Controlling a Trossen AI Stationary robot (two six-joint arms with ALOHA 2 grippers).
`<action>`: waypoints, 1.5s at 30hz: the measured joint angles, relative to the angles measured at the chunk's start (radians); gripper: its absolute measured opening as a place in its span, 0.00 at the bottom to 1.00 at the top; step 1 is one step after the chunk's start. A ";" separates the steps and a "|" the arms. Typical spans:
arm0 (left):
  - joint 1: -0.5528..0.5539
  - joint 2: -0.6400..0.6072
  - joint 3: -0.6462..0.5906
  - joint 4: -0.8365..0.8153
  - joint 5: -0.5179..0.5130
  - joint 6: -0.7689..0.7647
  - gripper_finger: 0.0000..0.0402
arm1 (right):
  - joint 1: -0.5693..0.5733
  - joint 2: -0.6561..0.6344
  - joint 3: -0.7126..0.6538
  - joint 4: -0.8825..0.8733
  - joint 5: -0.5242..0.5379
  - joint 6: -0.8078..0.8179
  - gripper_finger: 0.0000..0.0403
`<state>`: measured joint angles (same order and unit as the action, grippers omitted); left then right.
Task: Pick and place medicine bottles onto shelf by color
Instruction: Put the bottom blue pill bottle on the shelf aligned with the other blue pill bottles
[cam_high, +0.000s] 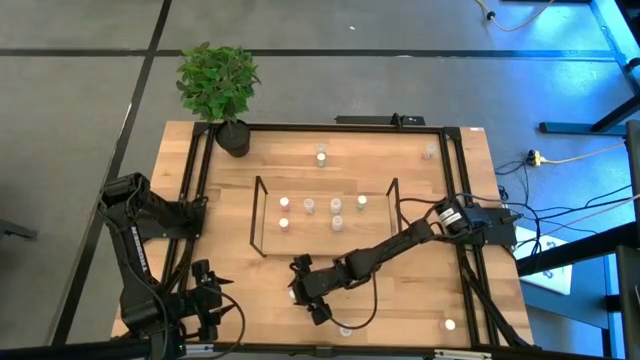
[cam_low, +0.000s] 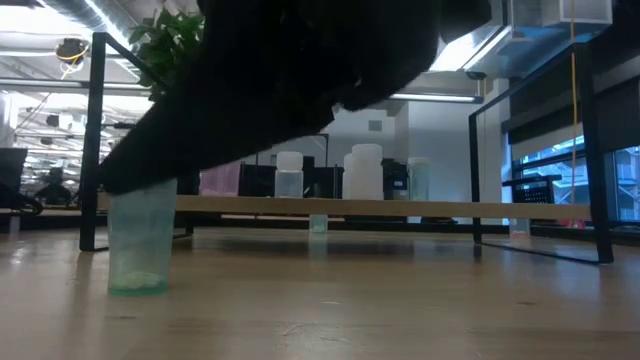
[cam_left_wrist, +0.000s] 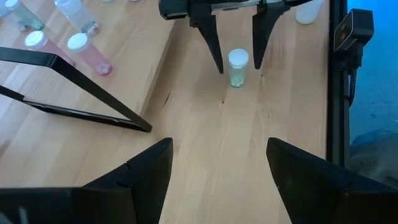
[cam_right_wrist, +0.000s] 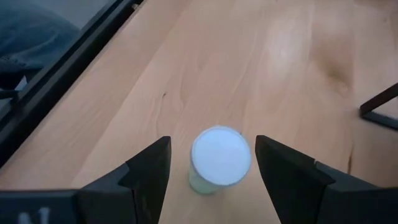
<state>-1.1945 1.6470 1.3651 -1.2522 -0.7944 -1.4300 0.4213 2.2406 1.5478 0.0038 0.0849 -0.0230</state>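
A pale green medicine bottle (cam_right_wrist: 217, 163) with a white cap stands upright on the table in front of the shelf, also seen in the left wrist view (cam_left_wrist: 237, 67) and the low view (cam_low: 140, 240). My right gripper (cam_right_wrist: 212, 142) is open above it. Its fingers (cam_left_wrist: 211, 37) point down on either side of the bottle, with gaps showing. The shelf (cam_high: 262, 215) holds several bottles (cam_high: 310, 207) on its wooden base. My left gripper (cam_left_wrist: 217, 162) is open and empty near the table's front left (cam_high: 205, 300), facing the green bottle.
A potted plant (cam_high: 218, 85) stands at the far left corner. Loose bottles stand behind the shelf (cam_high: 321, 155), at the far right (cam_high: 430, 152) and near the front edge (cam_high: 449, 324). The black frame (cam_high: 465, 250) runs around the table.
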 joint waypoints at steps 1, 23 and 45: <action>0.000 0.000 0.000 0.000 0.000 0.000 0.63 | 0.000 0.003 0.000 0.001 0.000 0.010 0.59; 0.000 0.000 0.000 0.007 0.000 0.000 0.63 | 0.000 0.003 0.000 0.028 -0.003 0.055 0.33; 0.000 0.000 0.000 0.008 0.000 0.000 0.63 | 0.014 -0.035 0.101 -0.128 -0.030 0.062 0.30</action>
<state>-1.1942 1.6470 1.3651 -1.2445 -0.7944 -1.4300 0.4355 2.2060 1.6484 -0.1240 0.0548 0.0394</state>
